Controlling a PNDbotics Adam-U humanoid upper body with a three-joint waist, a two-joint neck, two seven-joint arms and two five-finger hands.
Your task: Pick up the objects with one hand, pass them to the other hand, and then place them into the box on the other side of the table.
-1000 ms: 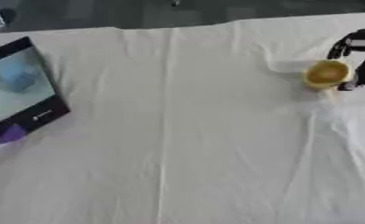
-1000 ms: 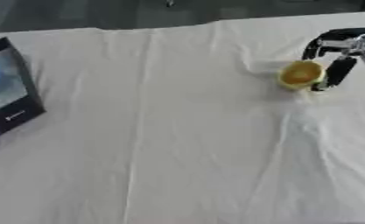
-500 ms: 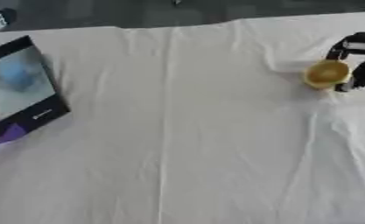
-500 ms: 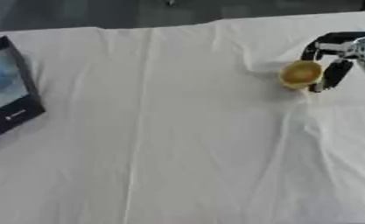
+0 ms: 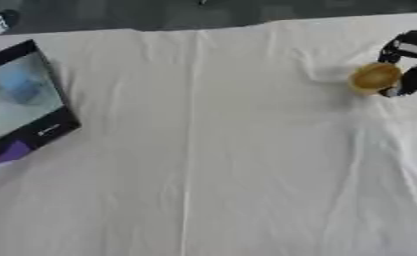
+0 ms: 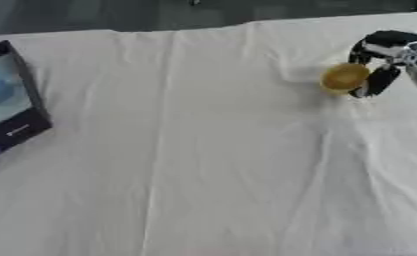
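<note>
Right eye view: the right hand's (image 6: pixel 382 52) fingers (image 6: pixel 375 81) are seen curled around a round yellow-brown object (image 6: pixel 344 78) at the far right of the white-clothed surface (image 6: pixel 211 150). A black-rimmed box (image 5: pixel 23 102), holding blue and yellow items, is seen well apart at the left edge.

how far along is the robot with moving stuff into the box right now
Early to midway. The box on the left already holds a blue and a yellow thing. The right hand is curled around a yellow round object on the white cloth. The handover to the left hand, partly in view, and the drop remain.
</note>
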